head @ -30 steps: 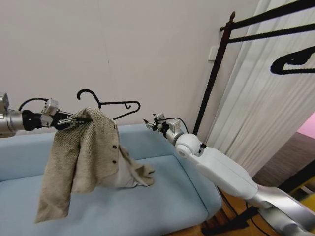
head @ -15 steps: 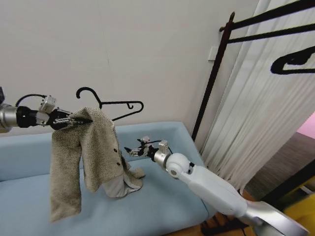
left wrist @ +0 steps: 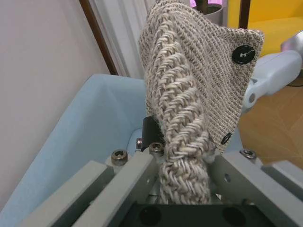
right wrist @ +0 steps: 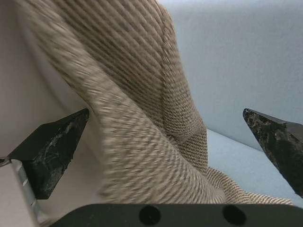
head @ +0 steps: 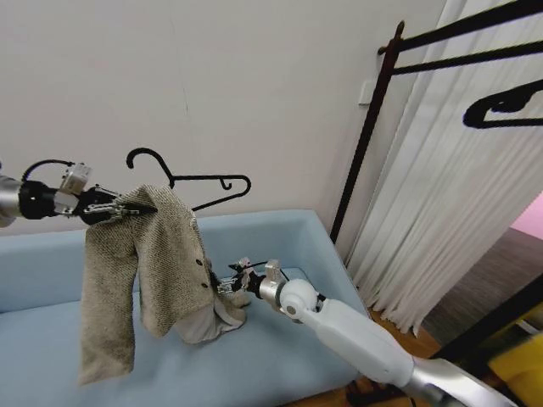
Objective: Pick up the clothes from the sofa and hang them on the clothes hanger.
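White and smooth, the right arm (head: pixel 356 335) comes in from the near right and points left. At its tip the right hand (head: pixel 230 282) sits low, just above the sofa seat, right at the bottom front edge of the cardigan (head: pixel 161 254). This right hand (right wrist: pixel 165 111) is wide open. Its two black fingers (right wrist: pixel 52 151) stand far apart, and the knitted cloth hangs between them. I cannot tell if the fingers touch the cloth.

The cardigan is a fuzzy tan colour with dark buttons (head: pixel 204 263) down the front. It hangs down long on the left side. Its bottom end lies in a soft heap on the seat of the sofa (head: pixel 280 242), which is light blue.

A bit farther, on the left, the left hand (head: pixel 127 210) is up high. It is closed tight on the top of the cardigan. In the left wrist view its grey fingers (left wrist: pixel 118 182) squeeze a thick twisted edge of the cardigan (left wrist: pixel 189 71).

The top of the cardigan is on a black hanger (head: pixel 199 181). Its hook sticks up, and its right half is bare.

Far on the right stands a dark clothes rack (head: pixel 366 136) with another black hanger (head: pixel 501 104) on it. A white curtain (head: pixel 441 203) hangs behind it.
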Available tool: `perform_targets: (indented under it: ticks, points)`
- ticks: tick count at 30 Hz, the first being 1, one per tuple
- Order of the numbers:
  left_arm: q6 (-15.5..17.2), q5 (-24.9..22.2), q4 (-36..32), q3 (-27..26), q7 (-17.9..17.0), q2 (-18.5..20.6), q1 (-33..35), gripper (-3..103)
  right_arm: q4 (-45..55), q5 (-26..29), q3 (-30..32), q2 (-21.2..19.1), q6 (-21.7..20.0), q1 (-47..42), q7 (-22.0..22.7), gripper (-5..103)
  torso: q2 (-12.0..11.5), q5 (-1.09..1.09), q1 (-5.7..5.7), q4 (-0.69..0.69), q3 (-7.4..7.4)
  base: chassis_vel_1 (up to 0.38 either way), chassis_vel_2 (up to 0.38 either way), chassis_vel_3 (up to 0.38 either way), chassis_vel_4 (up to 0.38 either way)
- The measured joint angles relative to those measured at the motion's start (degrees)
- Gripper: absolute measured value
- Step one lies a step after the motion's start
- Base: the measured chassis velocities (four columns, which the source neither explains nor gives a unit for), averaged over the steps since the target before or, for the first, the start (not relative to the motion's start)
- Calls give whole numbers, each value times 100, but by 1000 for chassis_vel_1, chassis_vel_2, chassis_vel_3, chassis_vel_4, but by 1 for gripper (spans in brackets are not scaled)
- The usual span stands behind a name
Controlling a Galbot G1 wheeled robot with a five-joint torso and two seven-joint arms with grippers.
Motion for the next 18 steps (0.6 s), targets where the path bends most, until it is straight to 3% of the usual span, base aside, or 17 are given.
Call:
perform_targets:
  ticks: [4, 6, 9, 11, 17, 18]
  points:
    - [0, -22, 9, -13, 140, 22, -22, 3, -254, -53, 0, 210, 34, 76, -29, 103, 1, 0, 0, 0, 0, 0, 0, 0, 0]
    - [-2, -25, 25, -17, 186, 26, -32, 3, -369, -78, 0, 304, 65, 111, -31, 99, 0, 0, 0, 0, 0, 0, 0, 0, 0]
    - [-10, -40, 35, -23, 230, 26, -44, 3, -516, -164, 15, 401, 161, 138, -31, 84, 0, -1, 0, 0, 0, 0, 0, 0, 0]
    - [-13, -42, 41, -24, 245, 26, -47, 3, -537, -189, 29, 413, 182, 137, -21, 84, 0, 0, 0, 0, 0, 0, 0, 0, 0]
    - [-19, -43, 55, -27, 276, -19, -50, 3, -577, -360, 124, 431, 339, 111, 169, 56, 1, 0, 0, -1, 0, 0, 0, 0, 0]
    - [-19, -43, 54, -27, 276, -30, -51, 3, -577, -367, 145, 439, 365, 111, 229, 56, 0, 0, 0, -1, 0, 0, 0, 0, 0]
